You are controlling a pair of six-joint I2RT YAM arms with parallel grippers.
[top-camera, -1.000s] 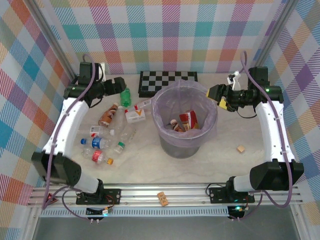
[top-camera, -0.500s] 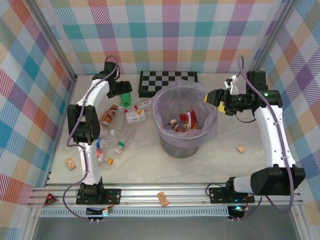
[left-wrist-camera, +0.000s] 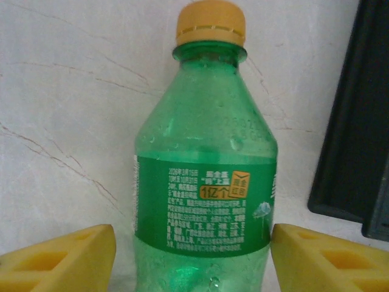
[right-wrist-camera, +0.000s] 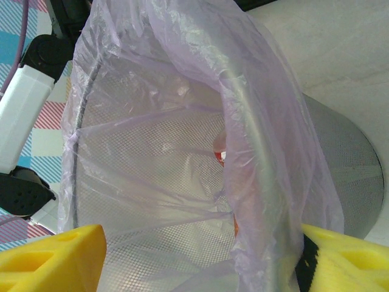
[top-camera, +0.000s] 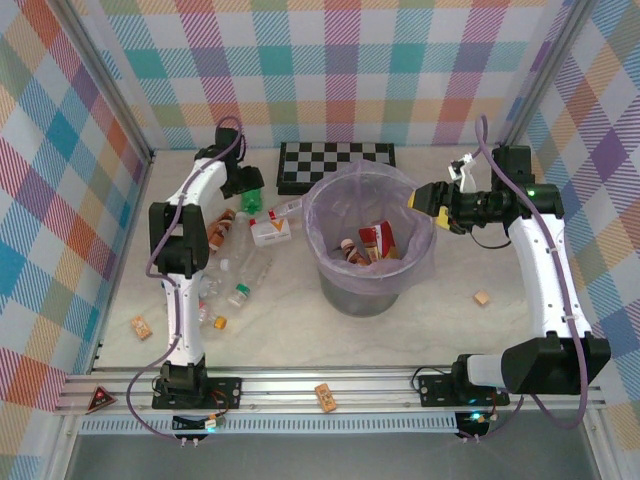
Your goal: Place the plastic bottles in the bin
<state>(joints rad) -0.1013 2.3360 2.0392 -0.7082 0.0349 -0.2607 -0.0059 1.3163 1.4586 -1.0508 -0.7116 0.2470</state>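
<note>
You are on the grabbing step: the green bottle (left-wrist-camera: 203, 182) sits between the fingers of your left gripper (left-wrist-camera: 193, 246), which are apart and not squeezing yet, so close them snug, then lift it to the bin (top-camera: 365, 295).

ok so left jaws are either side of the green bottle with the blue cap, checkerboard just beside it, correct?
No, the cap is yellow-orange, not blue; the left wrist view shows it. The rest holds: the left jaws sit either side of the green bottle, with the checkerboard just beside it.
</note>
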